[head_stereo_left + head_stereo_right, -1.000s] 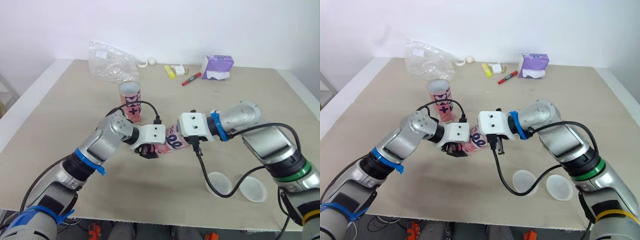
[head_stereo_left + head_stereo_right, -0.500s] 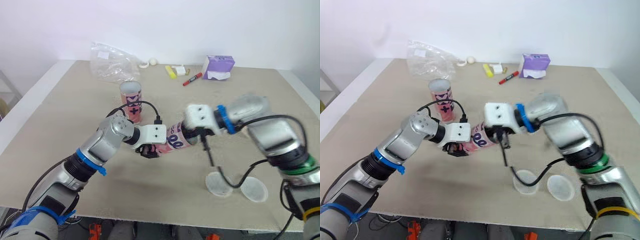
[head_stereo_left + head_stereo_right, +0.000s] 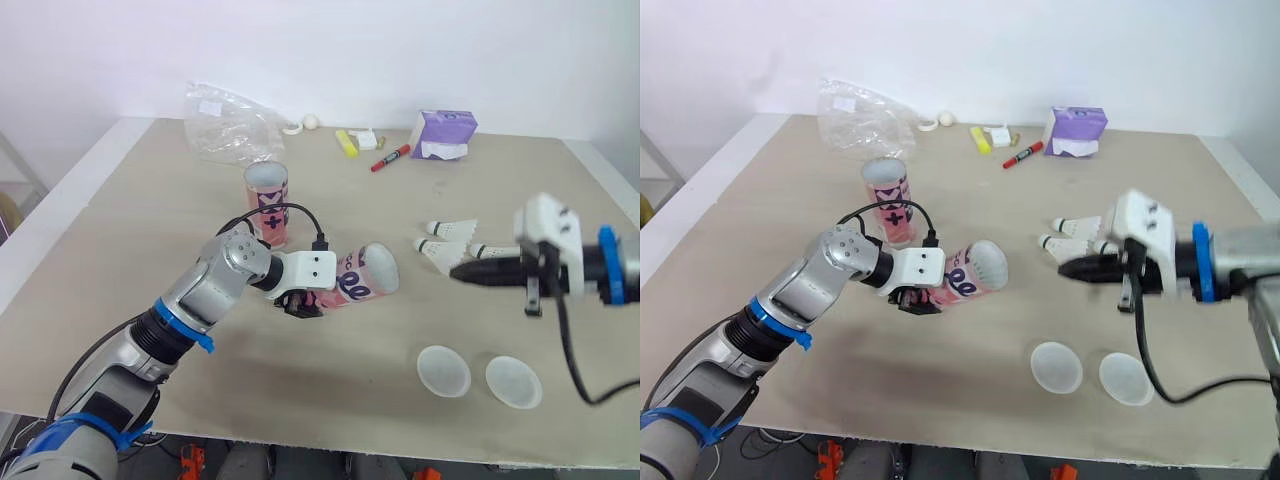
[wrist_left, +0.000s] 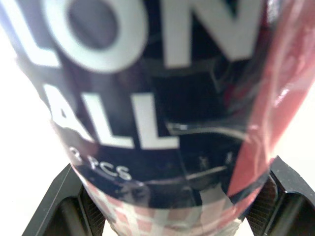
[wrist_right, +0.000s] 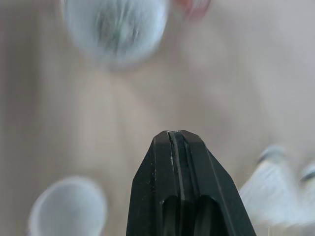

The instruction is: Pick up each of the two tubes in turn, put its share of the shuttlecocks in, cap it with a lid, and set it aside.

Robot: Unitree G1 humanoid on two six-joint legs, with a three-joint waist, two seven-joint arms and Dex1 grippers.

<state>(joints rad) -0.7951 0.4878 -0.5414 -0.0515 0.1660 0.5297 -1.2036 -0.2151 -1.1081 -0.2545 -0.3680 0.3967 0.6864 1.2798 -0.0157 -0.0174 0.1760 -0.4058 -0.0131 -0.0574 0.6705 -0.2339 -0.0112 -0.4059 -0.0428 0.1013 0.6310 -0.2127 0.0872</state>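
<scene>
Left fingers (image 4: 75, 209) clamp the pink tube (image 3: 356, 283); right fingers (image 5: 160, 196) closed (tips touching).

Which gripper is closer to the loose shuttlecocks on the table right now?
Right. The right gripper, shut and empty, has its tips just beside the shuttlecocks; the left gripper is farther off, clamped on the tilted tube.

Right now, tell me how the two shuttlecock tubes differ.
The held tube lies tilted on its side, mouth toward the robot's right; the standing tube is upright. The held tube is clamped in the left tool; the standing tube sits free on the table, farther from the robot. Both are pink with dark print, and both are open, uncapped.
</scene>
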